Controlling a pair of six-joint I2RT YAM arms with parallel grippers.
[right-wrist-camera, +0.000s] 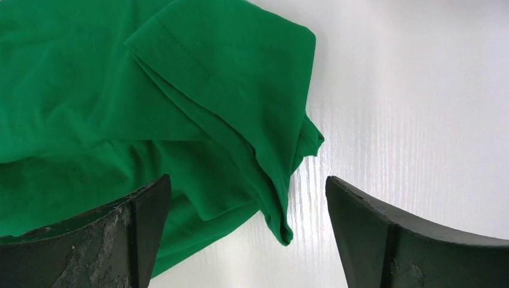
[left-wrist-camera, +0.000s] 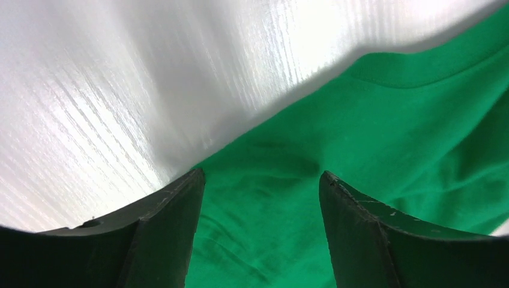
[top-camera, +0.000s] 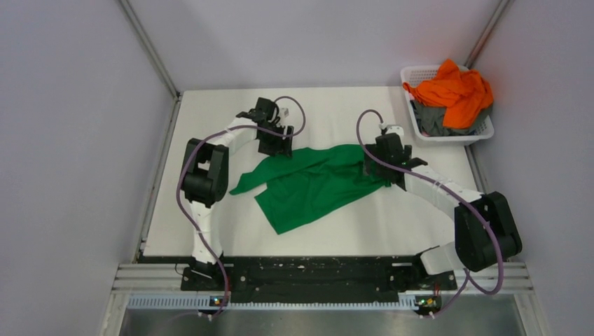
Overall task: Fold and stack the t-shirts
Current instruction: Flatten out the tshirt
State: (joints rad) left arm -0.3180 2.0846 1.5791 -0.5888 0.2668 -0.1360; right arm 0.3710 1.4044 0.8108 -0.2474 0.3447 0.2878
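A bright green t-shirt (top-camera: 308,185) lies crumpled and spread on the white table. My left gripper (top-camera: 274,148) is open over its far left edge; in the left wrist view (left-wrist-camera: 262,177) green cloth (left-wrist-camera: 360,138) lies between the jaws. My right gripper (top-camera: 378,168) is open at the shirt's right end; in the right wrist view (right-wrist-camera: 247,183) a folded part of the shirt lies on the table below the jaws. An orange t-shirt (top-camera: 455,91) and a grey t-shirt (top-camera: 433,120) sit in the basket.
A white lattice basket (top-camera: 455,136) stands at the table's far right corner. Grey walls enclose the table (top-camera: 210,217) on three sides. The arm bases sit on a black rail at the near edge.
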